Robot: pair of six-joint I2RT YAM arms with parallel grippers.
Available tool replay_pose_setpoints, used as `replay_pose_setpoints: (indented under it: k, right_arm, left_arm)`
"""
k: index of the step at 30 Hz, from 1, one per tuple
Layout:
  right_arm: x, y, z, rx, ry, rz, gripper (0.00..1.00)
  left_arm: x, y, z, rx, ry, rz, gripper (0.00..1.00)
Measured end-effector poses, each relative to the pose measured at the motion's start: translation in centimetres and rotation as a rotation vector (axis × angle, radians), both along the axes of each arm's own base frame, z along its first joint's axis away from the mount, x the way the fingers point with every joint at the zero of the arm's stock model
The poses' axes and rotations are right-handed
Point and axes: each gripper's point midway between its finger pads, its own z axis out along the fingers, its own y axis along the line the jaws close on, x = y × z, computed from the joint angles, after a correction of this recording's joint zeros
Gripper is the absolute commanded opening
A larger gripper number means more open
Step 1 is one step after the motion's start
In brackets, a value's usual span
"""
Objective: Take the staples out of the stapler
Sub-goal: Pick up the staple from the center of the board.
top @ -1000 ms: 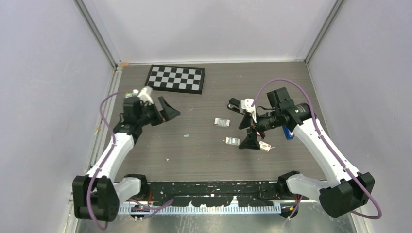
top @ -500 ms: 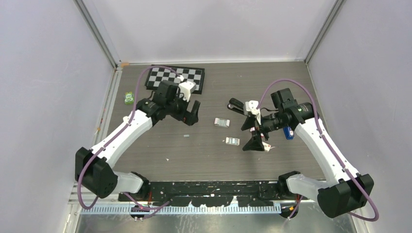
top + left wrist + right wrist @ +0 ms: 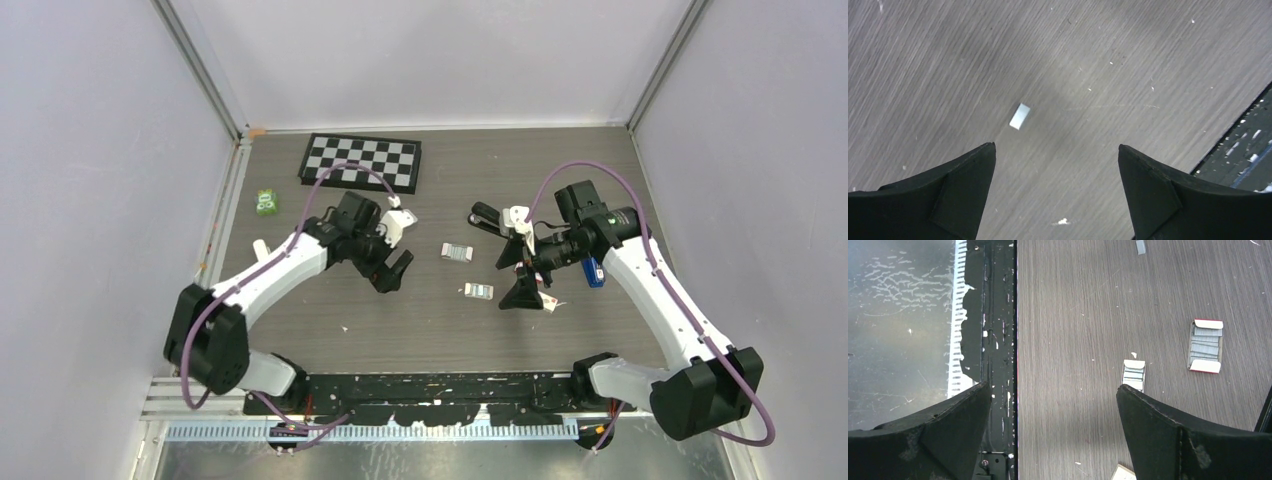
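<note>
The black stapler [image 3: 484, 216] lies at the middle right of the table, partly hidden behind my right wrist. A short loose strip of staples [image 3: 1019, 116] lies on the wood just ahead of my left gripper [image 3: 1056, 145], which hangs open and empty above it. In the top view the left gripper [image 3: 390, 271] covers that strip. My right gripper [image 3: 512, 276] is open and empty near the stapler. Between its fingertips [image 3: 1053, 385] shows only bare table and the table's front edge.
Small open boxes of staples [image 3: 456, 252] lie near the right gripper [image 3: 478, 291] [image 3: 1205, 345] [image 3: 1134, 374]. A blue object [image 3: 594, 273] sits by the right forearm. A checkerboard [image 3: 362, 162] lies at the back, a green item [image 3: 265, 202] at the left edge.
My left arm has swung from the left side toward the table's middle and now hovers over the loose staple strip. The right arm has hardly moved.
</note>
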Motion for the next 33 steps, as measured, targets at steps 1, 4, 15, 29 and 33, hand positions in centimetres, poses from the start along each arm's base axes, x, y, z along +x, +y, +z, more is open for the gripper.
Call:
replay_pose_setpoints:
  k: [1, 4, 15, 29, 33]
  right_arm:
    - [0.0, 0.0, 0.0, 0.000, 0.002, 0.000, 1.00]
    - [0.0, 0.0, 0.0, 0.002, 0.003, 0.001, 1.00]
    - [-0.1, 0.1, 0.1, 0.009, 0.005, 0.006, 0.99]
    - [-0.3, 0.1, 0.1, 0.011, 0.008, 0.010, 1.00]
    - [-0.3, 0.1, 0.1, 0.010, 0.006, 0.013, 1.00]
  left_arm:
    - [0.2, -0.2, -0.5, 0.011, 0.013, -0.017, 0.86]
    - [1.4, -0.8, -2.0, 0.057, 0.061, -0.055, 0.75]
    - [2.5, -0.1, -5.5, 0.225, 0.112, -0.150, 0.66]
    - [1.8, 0.3, -8.6, 0.406, 0.079, -0.315, 0.53]
    - [1.7, 0.3, -9.0, 0.437, 0.076, -0.334, 0.46]
